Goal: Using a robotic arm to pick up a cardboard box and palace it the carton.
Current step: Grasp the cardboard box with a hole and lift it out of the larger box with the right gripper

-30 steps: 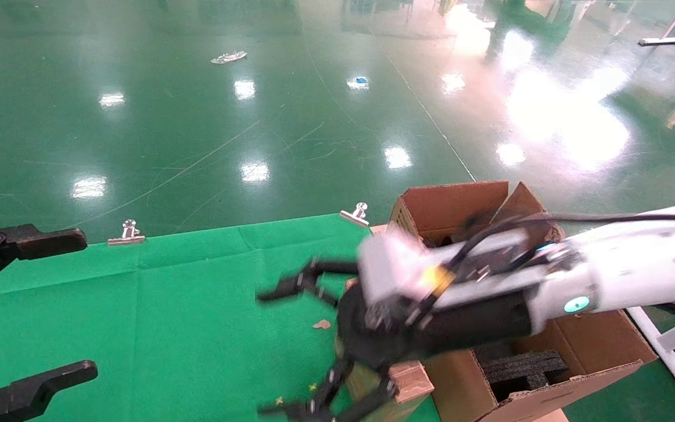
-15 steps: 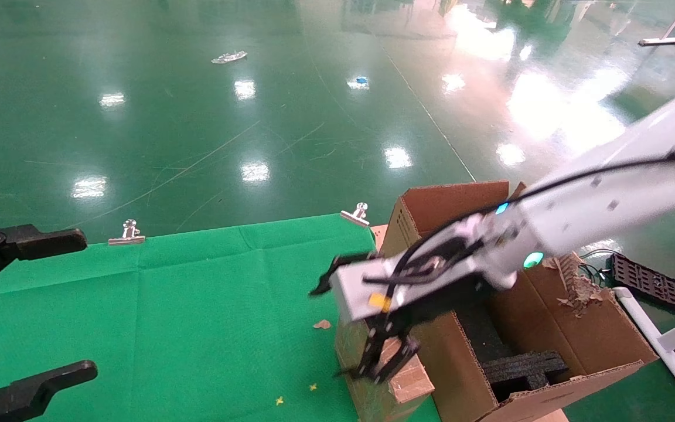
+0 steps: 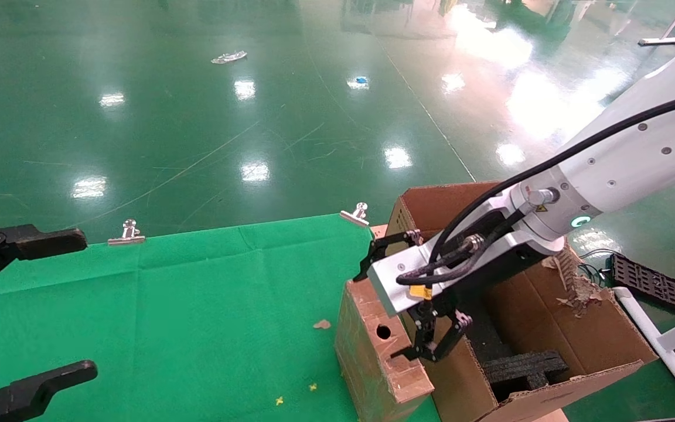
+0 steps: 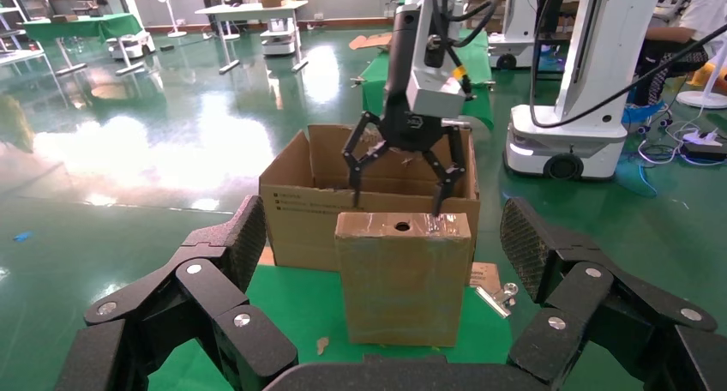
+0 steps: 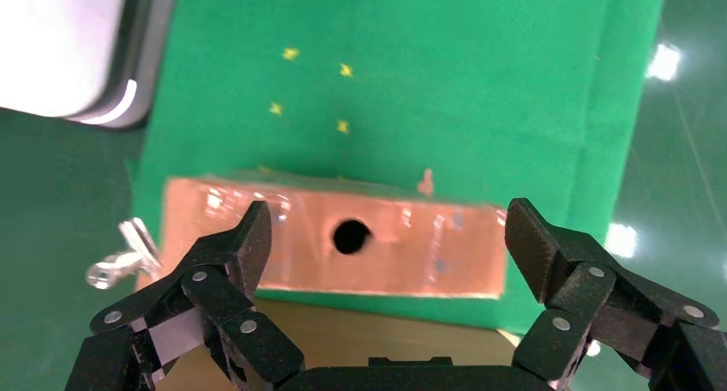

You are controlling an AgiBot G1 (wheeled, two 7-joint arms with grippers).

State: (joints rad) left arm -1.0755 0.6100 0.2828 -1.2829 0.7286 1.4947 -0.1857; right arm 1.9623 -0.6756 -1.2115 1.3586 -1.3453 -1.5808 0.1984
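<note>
One cardboard box point(image 3: 379, 350): small narrow brown corrugated block, standing upright on green cloth point(image 3: 185, 305), near-right part of table, just beside the left wall of the carton point(image 3: 583, 346); touching or not, cannot tell. Thin top face w/ round hole, taped, edges worn.

Handling (est.): prob. light, hollow; walls stiff enough for a firm pinch but will dent if crushed. Tape on top looks glossy, so could be slick. Tall and narrow, so may tip if nudged sideways.

Where to grip (est.): across the short width at the top, one finger per broad side, hole centred between them. Keep off the frayed near corner.

Right gripper point(image 3: 413, 293), on the robotic arm point(image 3: 613, 170): above the box top, pointing down, fingers spread wide, straddling the top w/o contact; holds nothing. Wrist view shows the hole centred between its fingers point(image 5: 236, 254).

Left gripper point(image 3: 9, 316): parked far left over cloth, fingers apart, empty.

Carton: flaps up, far-right flap torn, black foam point(image 3: 522, 366) inside. Box not yet in.
</note>
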